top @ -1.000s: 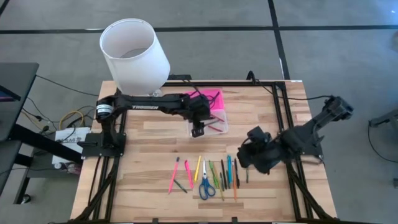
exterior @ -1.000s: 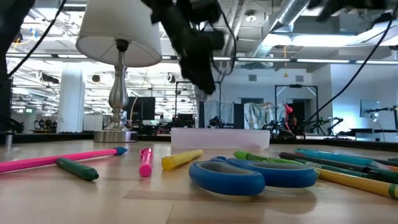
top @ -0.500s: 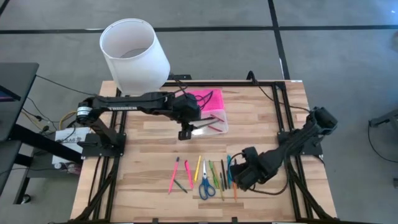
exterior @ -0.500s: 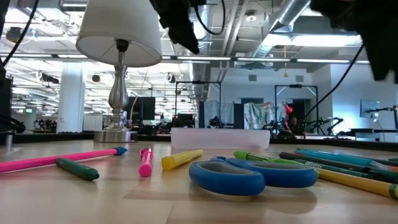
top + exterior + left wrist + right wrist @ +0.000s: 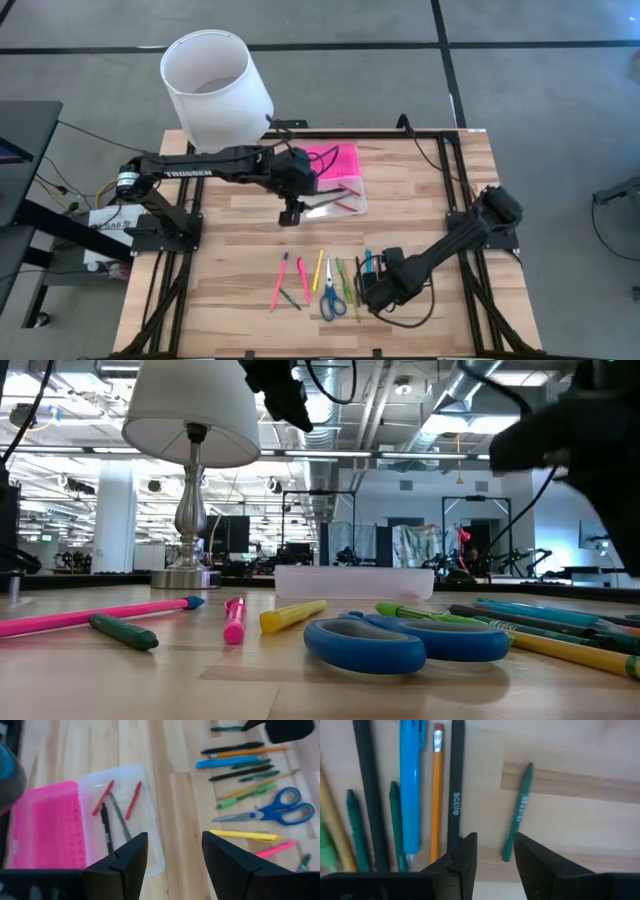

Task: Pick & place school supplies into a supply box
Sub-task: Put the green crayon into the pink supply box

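Observation:
The school supplies (image 5: 330,280) lie flat in a row near the table's near edge: pens, pencils and blue-handled scissors (image 5: 332,297). The supply box's clear base (image 5: 337,198) sits mid-table with its pink lid (image 5: 335,160) open behind it; two red pens, a grey one and a dark one (image 5: 106,827) lie inside. My left gripper (image 5: 175,855) is open, raised by the box's left side. My right gripper (image 5: 495,852) is open and low over the row's right end, with a green pencil's tip (image 5: 517,812) and a black pen (image 5: 455,785) just ahead of its fingers.
A lamp with a white shade (image 5: 215,88) stands at the table's far left corner. Black frame rails (image 5: 450,170) run along the table's sides. Bare wood lies between the box and the row, and at the near right (image 5: 450,320).
My left gripper has drawn back from over the box toward the table's left and risen. My right gripper has swung from the table's right side toward the near edge and down, arriving over the right end of the supply row. The supplies have kept still.

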Robot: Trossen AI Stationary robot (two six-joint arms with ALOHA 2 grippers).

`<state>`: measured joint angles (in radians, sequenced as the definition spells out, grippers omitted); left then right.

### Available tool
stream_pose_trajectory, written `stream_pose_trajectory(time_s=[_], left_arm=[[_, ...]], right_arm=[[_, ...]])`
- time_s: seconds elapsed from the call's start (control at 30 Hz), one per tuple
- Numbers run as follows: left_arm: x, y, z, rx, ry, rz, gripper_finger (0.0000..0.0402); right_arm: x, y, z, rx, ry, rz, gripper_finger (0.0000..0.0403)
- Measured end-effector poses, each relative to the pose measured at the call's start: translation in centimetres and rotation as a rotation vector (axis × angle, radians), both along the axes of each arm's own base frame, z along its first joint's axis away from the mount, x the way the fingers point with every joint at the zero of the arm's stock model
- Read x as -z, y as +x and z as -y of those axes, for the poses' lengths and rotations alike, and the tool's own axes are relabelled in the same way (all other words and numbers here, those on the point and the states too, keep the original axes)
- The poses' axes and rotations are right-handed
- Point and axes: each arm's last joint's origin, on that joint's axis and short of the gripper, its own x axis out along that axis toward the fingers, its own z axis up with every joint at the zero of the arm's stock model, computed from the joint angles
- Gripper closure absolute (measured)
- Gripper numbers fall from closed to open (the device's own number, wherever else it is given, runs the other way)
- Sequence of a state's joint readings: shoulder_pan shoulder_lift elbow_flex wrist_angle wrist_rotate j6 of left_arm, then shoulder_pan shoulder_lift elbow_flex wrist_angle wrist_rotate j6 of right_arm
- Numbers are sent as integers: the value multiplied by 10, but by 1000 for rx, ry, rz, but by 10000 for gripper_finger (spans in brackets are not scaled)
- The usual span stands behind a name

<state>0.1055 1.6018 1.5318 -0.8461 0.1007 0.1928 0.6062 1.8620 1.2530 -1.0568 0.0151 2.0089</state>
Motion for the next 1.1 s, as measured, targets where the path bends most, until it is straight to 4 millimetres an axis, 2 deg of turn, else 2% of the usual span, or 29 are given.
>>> stream_pose_trajectory(time_s=[0.17, 0.4, 0.5, 0.7, 0.97, 1.1], left_arm=[[0, -4, 1, 15, -3, -26, 220], [2, -6, 1, 27, 2, -54, 220], [2, -6, 1, 29, 4, -56, 220], [3, -7, 1, 29, 3, -64, 220], [3, -6, 0, 21, 14, -65, 220], [3, -6, 0, 17, 19, -65, 220]], right_arm=[[13, 2, -3, 20, 12, -43, 282], [12, -6, -2, 44, -48, -97, 282], [19, -11, 1, 49, -59, -109, 282], [33, -10, 1, 47, -16, -21, 282], [36, -13, 3, 38, -27, -34, 283], [44, -17, 4, 34, -6, -10, 296]])
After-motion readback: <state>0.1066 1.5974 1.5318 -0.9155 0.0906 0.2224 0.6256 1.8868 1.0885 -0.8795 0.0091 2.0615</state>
